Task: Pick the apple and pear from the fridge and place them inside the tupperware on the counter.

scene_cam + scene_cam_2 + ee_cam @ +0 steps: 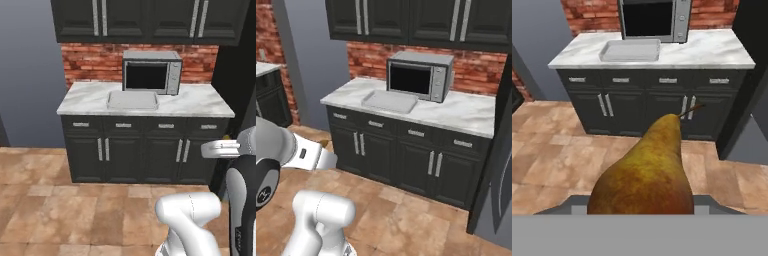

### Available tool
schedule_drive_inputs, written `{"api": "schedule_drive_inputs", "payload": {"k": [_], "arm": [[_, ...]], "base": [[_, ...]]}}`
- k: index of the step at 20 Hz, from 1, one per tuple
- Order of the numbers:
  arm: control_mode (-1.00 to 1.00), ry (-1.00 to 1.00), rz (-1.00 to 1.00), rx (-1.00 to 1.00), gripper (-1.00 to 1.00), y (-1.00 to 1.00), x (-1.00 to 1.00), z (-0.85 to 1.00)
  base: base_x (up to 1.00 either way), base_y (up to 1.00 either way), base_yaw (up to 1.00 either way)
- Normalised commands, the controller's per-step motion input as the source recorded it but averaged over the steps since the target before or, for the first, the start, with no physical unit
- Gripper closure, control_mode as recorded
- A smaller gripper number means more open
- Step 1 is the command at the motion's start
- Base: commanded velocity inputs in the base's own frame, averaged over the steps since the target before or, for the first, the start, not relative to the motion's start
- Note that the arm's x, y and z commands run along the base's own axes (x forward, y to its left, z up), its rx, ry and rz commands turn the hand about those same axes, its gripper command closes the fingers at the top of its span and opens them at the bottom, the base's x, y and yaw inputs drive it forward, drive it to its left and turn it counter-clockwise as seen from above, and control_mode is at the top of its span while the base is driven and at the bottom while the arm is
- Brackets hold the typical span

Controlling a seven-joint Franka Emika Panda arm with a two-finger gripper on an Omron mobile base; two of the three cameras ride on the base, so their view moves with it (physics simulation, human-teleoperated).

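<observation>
The gripper [643, 207] is clenched on the pear [644, 175], carrying it toward the tupperware [631, 50] near the counter's [712, 50] front edge.

Pear [644, 172] sits between the fingers — its base cut off.

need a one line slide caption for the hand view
Brownish-olive pear held close to the camera, facing the white marble counter with its shallow pale grey tupperware and grey microwave.
</observation>
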Motion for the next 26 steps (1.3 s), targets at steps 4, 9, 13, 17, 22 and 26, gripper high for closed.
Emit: {"api": "schedule_drive_inputs", "payload": {"k": [4, 9, 13, 17, 22, 26], "arm": [[1.0, 0.0, 0.0, 0.0, 1.0, 0.0, 0.0, 0.0], [1.0, 0.0, 0.0, 0.0, 1.0, 0.0, 0.0, 0.0], [1.0, 0.0, 0.0, 0.0, 1.0, 0.0, 0.0, 0.0], [1.0, 0.0, 0.0, 0.0, 1.0, 0.0, 0.0, 0.0], [1.0, 0.0, 0.0, 0.0, 1.0, 0.0, 0.0, 0.0], [1.0, 0.0, 0.0, 0.0, 1.0, 0.0, 0.0, 0.0]], "base": [[1.0, 0.36, -0.27], [1.0, 0.3, -0.05], [1.0, 0.05, 0.0], [1.0, 0.0, 0.0], [0.82, 0.0, 0.0], [0.53, 0.09, 0.0]]}}
